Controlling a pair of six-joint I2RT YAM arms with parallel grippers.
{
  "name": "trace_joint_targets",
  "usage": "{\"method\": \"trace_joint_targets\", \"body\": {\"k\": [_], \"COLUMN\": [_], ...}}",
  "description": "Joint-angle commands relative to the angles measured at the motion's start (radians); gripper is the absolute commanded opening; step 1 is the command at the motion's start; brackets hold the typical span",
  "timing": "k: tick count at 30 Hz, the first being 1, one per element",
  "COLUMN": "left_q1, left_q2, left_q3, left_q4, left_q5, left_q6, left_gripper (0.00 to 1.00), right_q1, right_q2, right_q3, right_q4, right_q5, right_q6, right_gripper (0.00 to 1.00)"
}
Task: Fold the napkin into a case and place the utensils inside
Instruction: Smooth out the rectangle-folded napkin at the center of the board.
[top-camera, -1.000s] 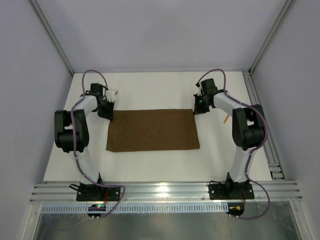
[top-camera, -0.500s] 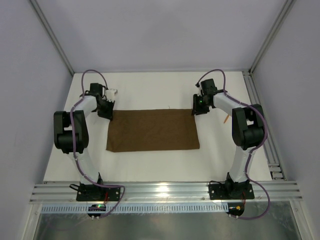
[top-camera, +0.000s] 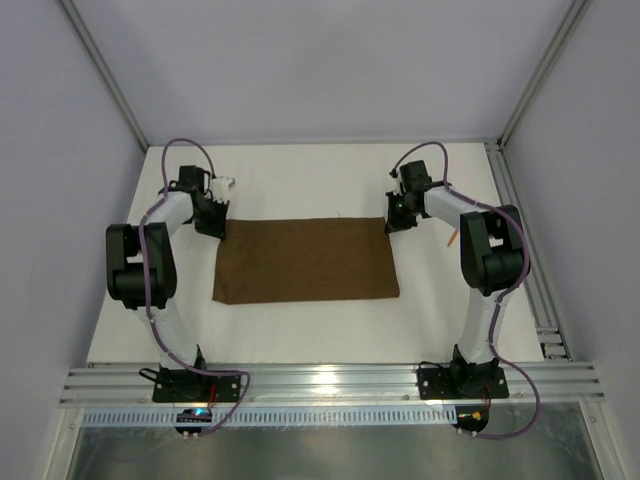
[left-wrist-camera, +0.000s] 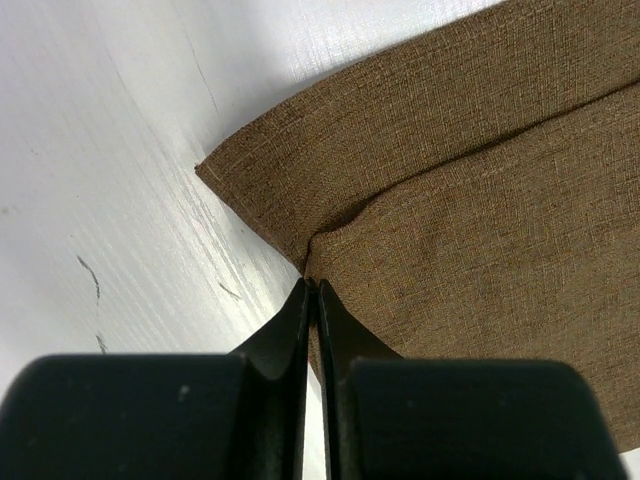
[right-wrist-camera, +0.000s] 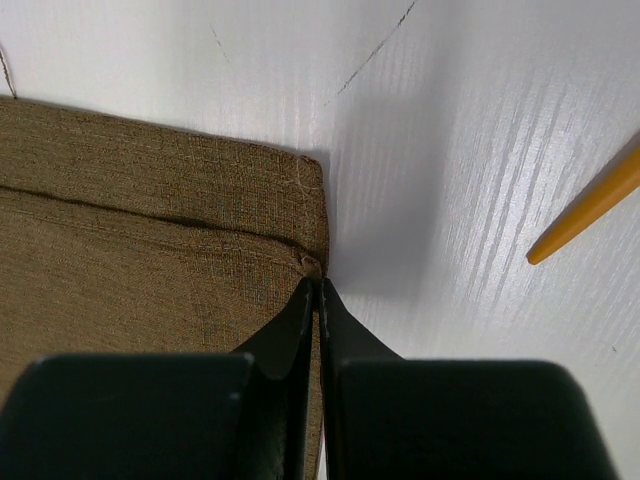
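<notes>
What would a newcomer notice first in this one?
A dark brown napkin lies folded into a wide rectangle mid-table. The left fingers and right fingers are each pinched shut at one of its far corners. An orange utensil lies on the white table right of the cloth.

The napkin (top-camera: 305, 260) lies on the table (top-camera: 300, 180) (folded over), one utensil (right-wrist-camera: 590, 212) to its right.

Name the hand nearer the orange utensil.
Right. The right hand pinches the napkin at its far right corner, near the orange utensil; the left hand is at its far left corner.
</notes>
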Motion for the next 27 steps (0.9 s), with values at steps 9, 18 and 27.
{"method": "trace_joint_targets", "body": {"k": [9,18,27], "left_q1": [-0.005,-0.005,-0.005], "left_q2": [-0.025,-0.042,-0.036], "left_q3": [0.004,-0.002,-0.016], "left_q4": [0.009,0.020,0.025], "left_q5": [0.011,0.000,0.000], "left_q6": [0.007,0.007,0.013], "left_gripper": [0.19,0.27,0.18], "right_q1": [0.014,0.023,0.021], "right_q2": [-0.059,-0.070,-0.073], "right_q3": [-0.006,-0.006,-0.008], "right_q4": [0.017,0.012,0.014], "right_q5": [0.015,0.020,0.020], "right_q6": [-0.005,-0.008,-0.010], "right_gripper": [0.03,0.03,0.03]}}
